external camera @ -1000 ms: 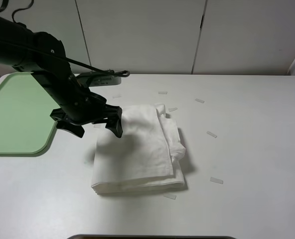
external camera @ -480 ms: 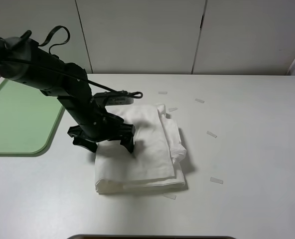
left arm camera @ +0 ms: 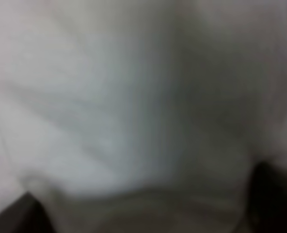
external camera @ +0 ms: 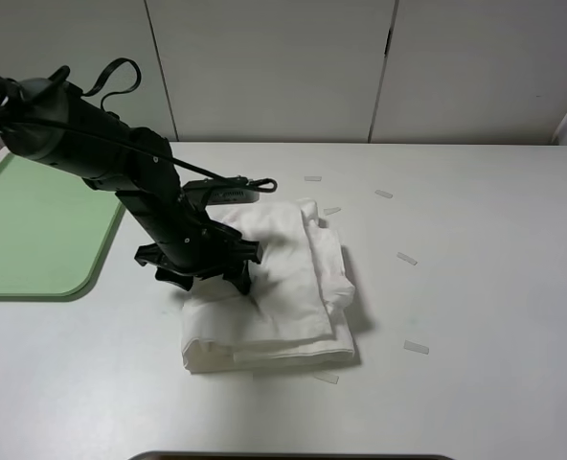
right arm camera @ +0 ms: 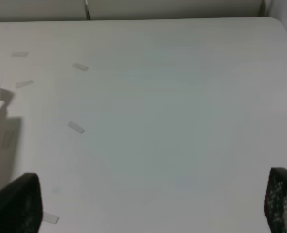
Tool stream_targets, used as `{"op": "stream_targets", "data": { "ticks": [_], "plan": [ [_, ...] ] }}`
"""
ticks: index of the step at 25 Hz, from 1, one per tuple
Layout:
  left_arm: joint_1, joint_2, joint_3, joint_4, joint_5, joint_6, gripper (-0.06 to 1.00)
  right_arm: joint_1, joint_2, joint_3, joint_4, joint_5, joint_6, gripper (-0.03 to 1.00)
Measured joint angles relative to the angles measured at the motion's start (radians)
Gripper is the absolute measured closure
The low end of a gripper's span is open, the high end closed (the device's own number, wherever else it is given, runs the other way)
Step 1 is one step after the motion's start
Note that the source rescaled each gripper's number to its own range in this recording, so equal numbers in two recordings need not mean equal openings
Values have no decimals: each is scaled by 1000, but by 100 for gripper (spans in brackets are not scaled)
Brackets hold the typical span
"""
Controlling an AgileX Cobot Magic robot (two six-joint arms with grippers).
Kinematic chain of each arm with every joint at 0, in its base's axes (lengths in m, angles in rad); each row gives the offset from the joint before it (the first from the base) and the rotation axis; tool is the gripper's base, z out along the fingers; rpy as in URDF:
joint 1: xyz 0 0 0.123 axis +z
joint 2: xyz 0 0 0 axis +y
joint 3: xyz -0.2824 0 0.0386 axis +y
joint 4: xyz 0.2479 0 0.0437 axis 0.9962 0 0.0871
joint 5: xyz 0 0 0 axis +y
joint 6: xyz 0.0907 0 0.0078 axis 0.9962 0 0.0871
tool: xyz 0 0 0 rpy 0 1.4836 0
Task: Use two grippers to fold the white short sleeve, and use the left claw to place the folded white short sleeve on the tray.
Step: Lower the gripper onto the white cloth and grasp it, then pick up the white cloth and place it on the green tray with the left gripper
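White table [external camera: 475, 316]: I see white short sleeve [external camera: 283, 287] folded, rumpled; left pincer [external camera: 210, 273] pressed into its edge, grip unclear; right pincer [right arm camera: 148, 206] wide open, empty.

Left wrist view: white short sleeve [left arm camera: 134, 107] fills it, blurred.

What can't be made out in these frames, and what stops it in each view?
- Left gripper, exterior high: the fingertips show, one pressed into the cloth; whether they pinch the white short sleeve can't be told.
- Left wrist: blurred, only white cloth and dark finger corners.
- Tray, exterior high: cut off by the left edge and the arm.
- Right gripper: absent from exterior high; right wrist shows only finger edges.
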Motion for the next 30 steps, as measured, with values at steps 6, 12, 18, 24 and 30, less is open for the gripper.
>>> {"op": "stream_targets", "data": {
  "ticks": [6,12,18,24,30],
  "plan": [
    [-3,5,-1,-17,-17,0,62,0,0,0,0,0,0,-3],
    [-3,0,-3,-19,-16,0,82,0,0,0,0,0,0,-3],
    [-3,11,-85,113,121,0,82,0,0,0,0,0,0,-3],
    [-2,12,-201,340,339,0,82,0,0,0,0,0,0,-3],
    [5,13,-292,522,485,0,82,0,0,0,0,0,0,-3]
  ]
}}
